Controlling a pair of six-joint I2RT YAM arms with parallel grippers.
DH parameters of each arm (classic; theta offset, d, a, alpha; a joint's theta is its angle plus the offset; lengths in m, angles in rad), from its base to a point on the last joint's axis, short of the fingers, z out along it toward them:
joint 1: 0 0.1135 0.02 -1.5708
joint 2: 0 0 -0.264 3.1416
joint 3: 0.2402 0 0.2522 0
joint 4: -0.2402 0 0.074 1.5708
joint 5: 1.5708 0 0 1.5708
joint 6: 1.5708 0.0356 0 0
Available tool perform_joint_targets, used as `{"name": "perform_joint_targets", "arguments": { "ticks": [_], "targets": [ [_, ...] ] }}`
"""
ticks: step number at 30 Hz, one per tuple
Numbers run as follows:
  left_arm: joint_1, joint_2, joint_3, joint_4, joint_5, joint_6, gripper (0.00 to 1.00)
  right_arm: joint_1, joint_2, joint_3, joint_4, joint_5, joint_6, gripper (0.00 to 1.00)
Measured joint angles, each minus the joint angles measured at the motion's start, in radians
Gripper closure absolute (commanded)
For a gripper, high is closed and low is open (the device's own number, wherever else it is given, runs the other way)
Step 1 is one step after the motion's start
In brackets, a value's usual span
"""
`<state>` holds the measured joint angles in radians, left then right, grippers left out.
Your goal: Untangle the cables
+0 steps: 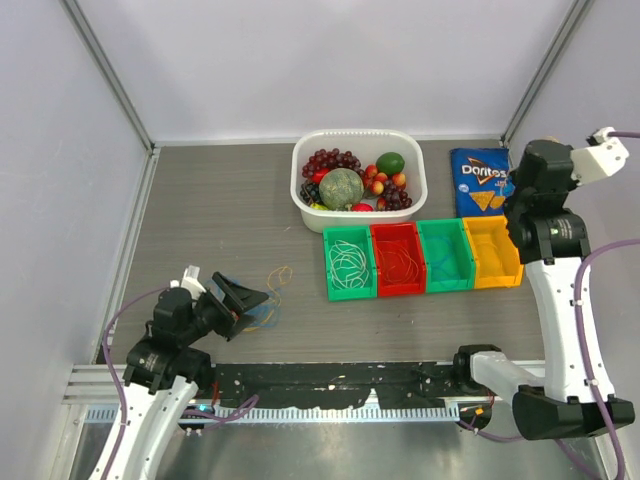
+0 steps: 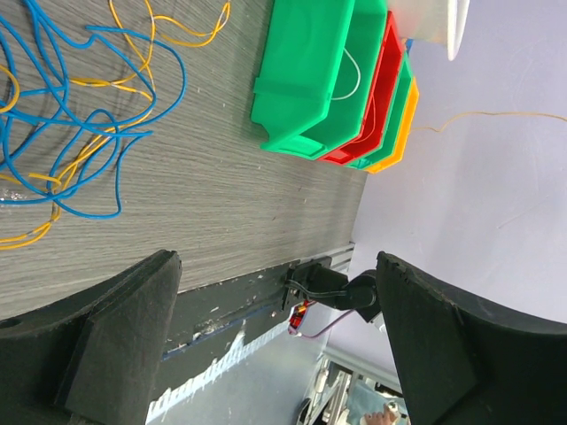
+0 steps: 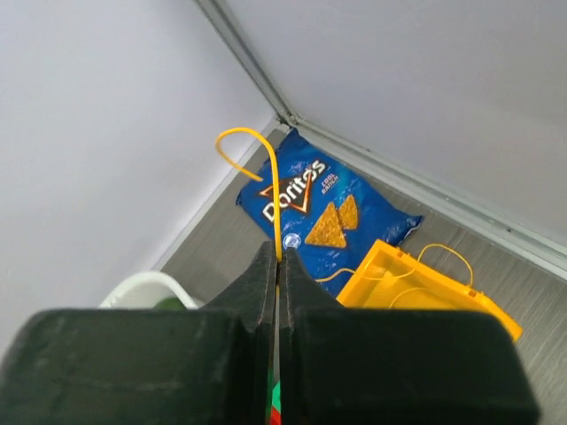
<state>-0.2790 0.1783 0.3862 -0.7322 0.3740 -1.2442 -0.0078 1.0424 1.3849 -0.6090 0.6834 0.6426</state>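
Observation:
A tangle of blue and yellow cables (image 1: 262, 300) lies on the table at the left. In the left wrist view the blue cable (image 2: 89, 133) and the yellow cable (image 2: 133, 66) loop over each other. My left gripper (image 1: 245, 297) is open and empty just left of the tangle, its jaws wide apart (image 2: 276, 261). My right gripper (image 1: 520, 190) is raised above the yellow bin (image 1: 492, 250). In the right wrist view it is shut (image 3: 277, 257) on a thin yellow cable (image 3: 268, 168), which trails down into the yellow bin (image 3: 416, 297).
A row of bins stands mid-table: a green one (image 1: 349, 262) with white cables, a red one (image 1: 398, 258) with orange cables, a second green one (image 1: 445, 254), then the yellow one. A white fruit basket (image 1: 360, 137) and a Doritos bag (image 1: 480, 178) lie behind.

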Motion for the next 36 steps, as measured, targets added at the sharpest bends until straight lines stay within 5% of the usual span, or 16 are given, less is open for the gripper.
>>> {"name": "perform_joint_targets", "arguments": {
  "ticks": [4,12,17,27,36],
  "targets": [
    [0.000,-0.011,0.000,-0.009,0.000,-0.006,0.04,0.089,0.006,-0.003,-0.013,0.166,-0.003,0.99],
    [0.000,-0.002,0.002,-0.037,-0.007,-0.001,0.04,0.040,-0.028,-0.029,-0.024,0.528,-0.015,0.99],
    [0.000,-0.001,0.003,-0.040,-0.007,0.000,0.04,-0.081,-0.019,-0.035,-0.099,0.547,0.023,0.99],
    [0.000,-0.013,0.004,-0.048,-0.002,0.010,0.04,-0.065,-0.038,0.116,-0.284,0.563,0.075,0.99],
    [0.000,-0.029,0.004,-0.041,0.019,0.014,0.04,-0.064,-0.157,0.210,-0.253,0.443,-0.016,0.99]
  ]
}}
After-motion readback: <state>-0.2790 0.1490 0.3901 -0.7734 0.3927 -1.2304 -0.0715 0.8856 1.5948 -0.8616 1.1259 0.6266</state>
